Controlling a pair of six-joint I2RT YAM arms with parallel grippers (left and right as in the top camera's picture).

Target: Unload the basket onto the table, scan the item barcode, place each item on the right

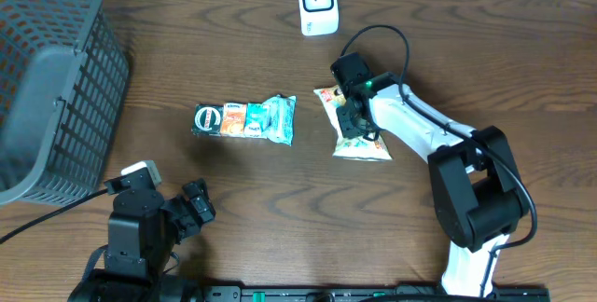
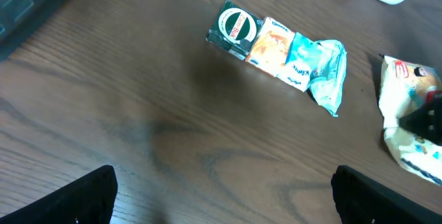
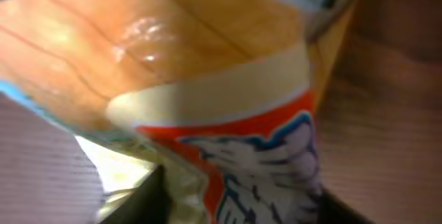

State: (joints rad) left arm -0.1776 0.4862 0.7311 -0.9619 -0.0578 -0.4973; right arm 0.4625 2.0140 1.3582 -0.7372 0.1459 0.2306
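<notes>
The dark wood-grain table (image 1: pixel 280 199) has open room at centre front. A grey lattice basket (image 1: pixel 56 78) is cut off at the left edge. The glossy, crinkled snack bag (image 1: pixel 367 146) lies right of centre under the right gripper (image 1: pixel 351 120) (its wrist view is blurred orange film, so I cannot tell whether it grips). Small packets (image 1: pixel 244 119) lie in a row well apart from the bag. The rounded white scanner (image 1: pixel 317 4) stands at the far edge. The left gripper (image 1: pixel 198 201) is spread wide and empty.

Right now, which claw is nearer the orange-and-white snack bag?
Right. The right claw is directly over the snack bag, at its upper half. The left claw hangs open near the table's front edge, well away to the bag's left.
</notes>
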